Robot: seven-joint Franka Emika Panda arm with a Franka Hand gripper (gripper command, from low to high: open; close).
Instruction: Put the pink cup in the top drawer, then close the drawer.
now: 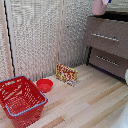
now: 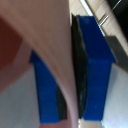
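The pink recepticle (image 1: 99,7) hangs at the top of the exterior view, above the near corner of the storage unit (image 1: 107,37). Only a blue bit of the pinch receptors (image 1: 106,2) shows there, at the cup's rim. In the wrist view the cup's pale-pink wall (image 2: 55,50) runs between the two blue fingers (image 2: 97,70), and the gripper (image 2: 72,85) is shut on it. A dark gap shows above the unit's top drawer front (image 1: 106,36), which seems pulled out. Parts of the white arm itself show at the exterior view's right edge.
A big red mesh basket (image 1: 20,100) stands on the wooden floor at the exterior view's left, with a flat red bowl (image 1: 44,85) beside it. A small colourful box (image 1: 66,74) stands mid-floor. Pale blinds (image 1: 40,35) form the back wall.
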